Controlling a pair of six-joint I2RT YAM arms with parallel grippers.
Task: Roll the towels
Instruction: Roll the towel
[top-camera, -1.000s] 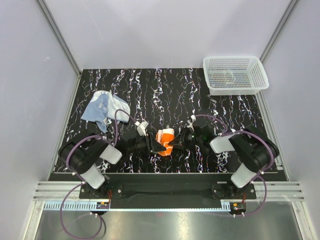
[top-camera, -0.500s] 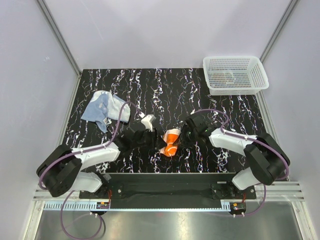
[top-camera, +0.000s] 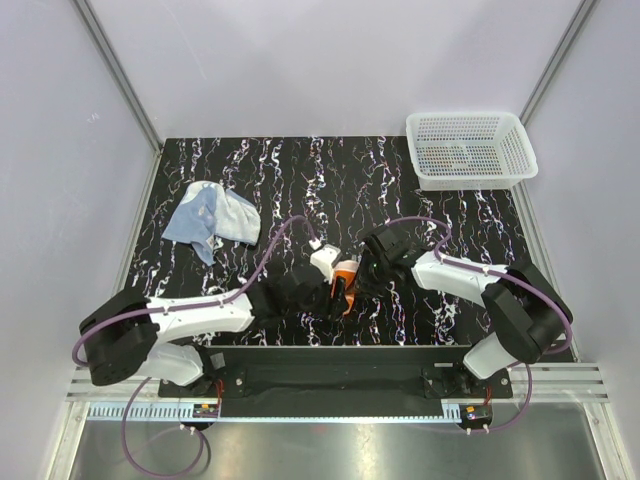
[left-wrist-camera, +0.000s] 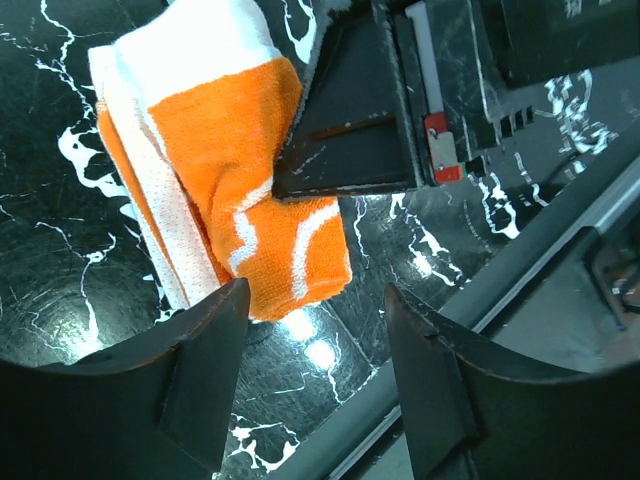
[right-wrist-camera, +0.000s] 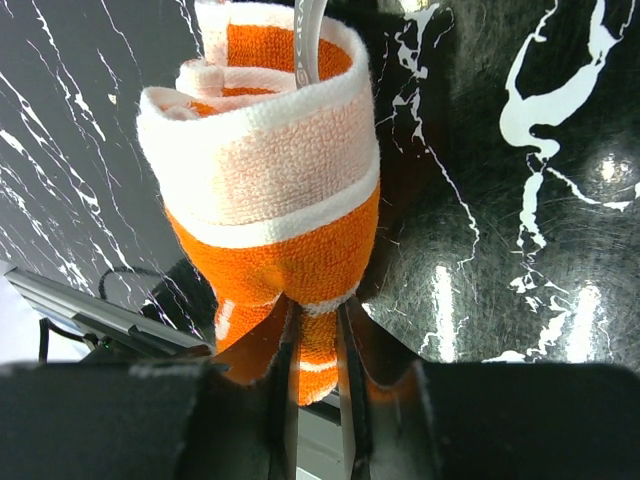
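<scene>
**Rolled orange towel gripped at the front middle of the surface**

The right wrist view shows the right tool clamped on the towel's lower edge. The left wrist view shows the left tool with its fingers apart and the roll just beyond them. Only the overhead view takes in the crumpled blue towel at the left rear and the white basket at the right rear. In all there are two towels, one basket, one metal utensil and two arms.
</scene>
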